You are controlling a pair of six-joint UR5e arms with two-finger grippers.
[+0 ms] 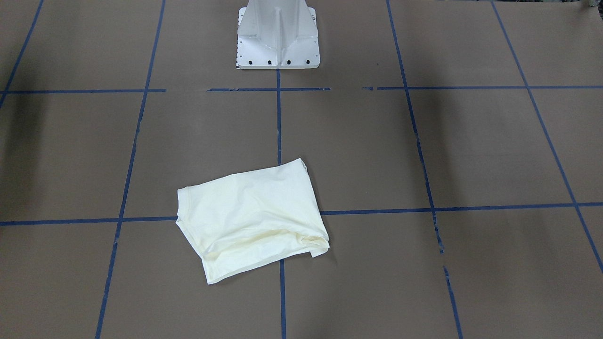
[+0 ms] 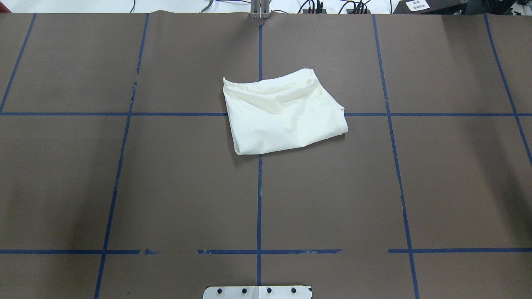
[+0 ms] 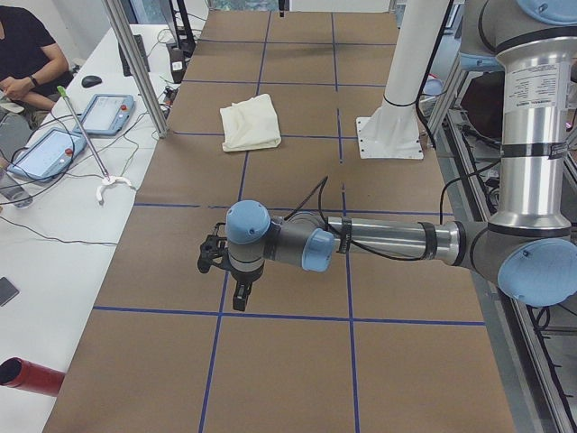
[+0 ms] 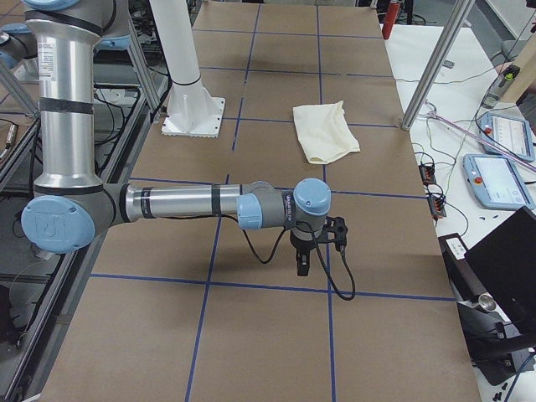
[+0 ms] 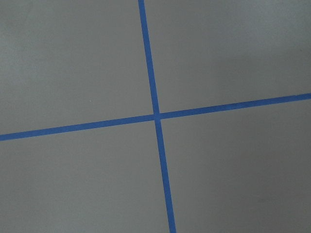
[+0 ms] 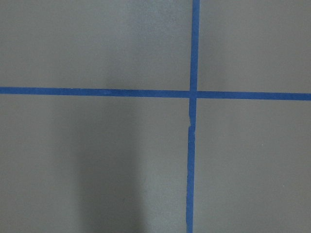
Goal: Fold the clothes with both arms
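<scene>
The shirt (image 2: pixel 284 114) lies folded into a rough, slightly skewed rectangle on the bench (image 2: pixel 187 187). In the overhead view it sits just above the middle of the frame. Only plain cream cloth faces up, with soft wrinkles across it. A stitched hem runs along its right edge in that view, and looser layers are bunched along its top edge. It covers the crossing of two blue tape lines (image 2: pixel 259 199), so a part of it lies in each of the four squares around that crossing. Nothing touches it.

The white pedestal base (image 1: pixel 278 33) stands at top centre of the front-facing view, well apart from the shirt.

In the left side view, the left arm (image 3: pixel 388 239) reaches level across the middle of the frame. Its pincer (image 3: pixel 241 302) points down over bare brown bench near a tape line, far from the shirt. I cannot tell whether it is released or clenched.

In the right side view, the right arm (image 4: pixel 184 201) reaches the same way, and its pincer (image 4: pixel 301 268) hangs over bare bench. I cannot tell its grip either.

Both wrist views show only brown surface and a tape crossing.

A person (image 3: pixel 27 54) sits at the upper left of the left side view, beside two tablets (image 3: pixel 104 113).
</scene>
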